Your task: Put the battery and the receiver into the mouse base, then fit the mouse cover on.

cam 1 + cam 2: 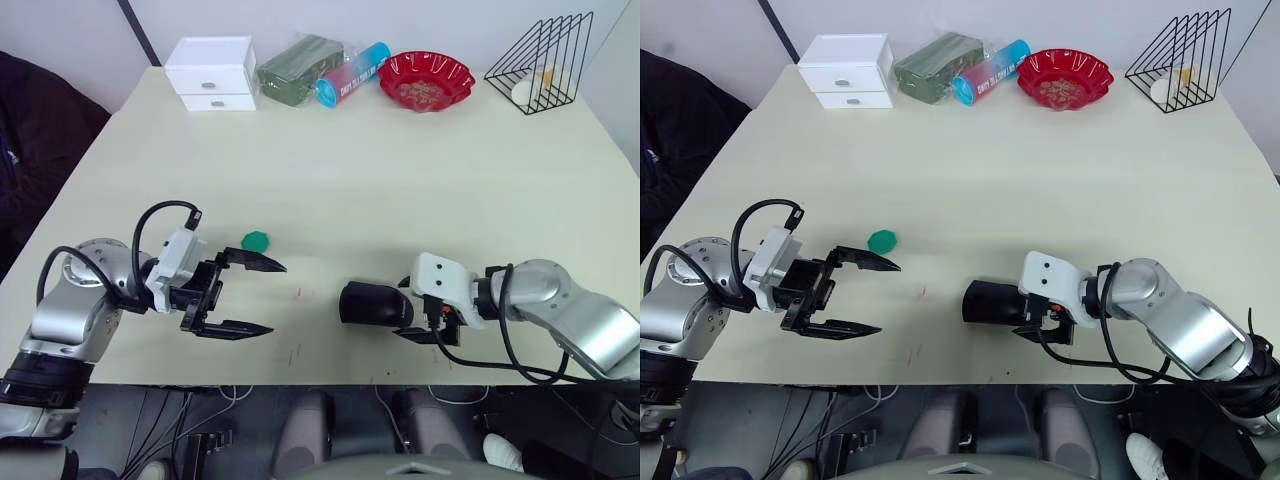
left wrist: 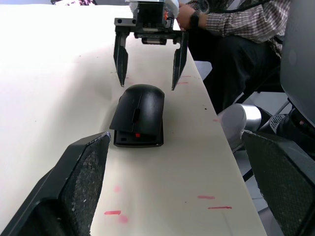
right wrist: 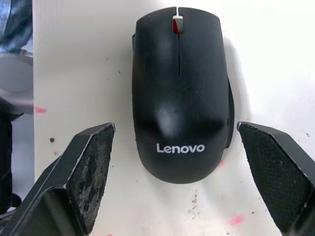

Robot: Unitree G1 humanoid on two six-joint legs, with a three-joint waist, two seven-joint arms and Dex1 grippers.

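The mouse cover (image 3: 179, 88), a glossy black shell, lies on top of the mouse base (image 2: 138, 140) near the table's front edge. It sits slightly askew, and a rim of the base shows along one side. A red wheel shows at the mouse's front. My right gripper (image 1: 400, 308) is open, its fingertips flanking the mouse's rear end without touching it. My left gripper (image 1: 276, 298) is open and empty, well to the left of the mouse and pointing at it. The battery and the receiver are hidden.
A green round disc (image 1: 256, 240) lies just behind my left gripper. Along the far edge stand a white drawer box (image 1: 210, 72), a green pack (image 1: 298, 68), a blue tube (image 1: 352, 72), a red bowl (image 1: 427, 80) and a wire rack (image 1: 545, 60). A seated person (image 2: 231, 29) is nearby.
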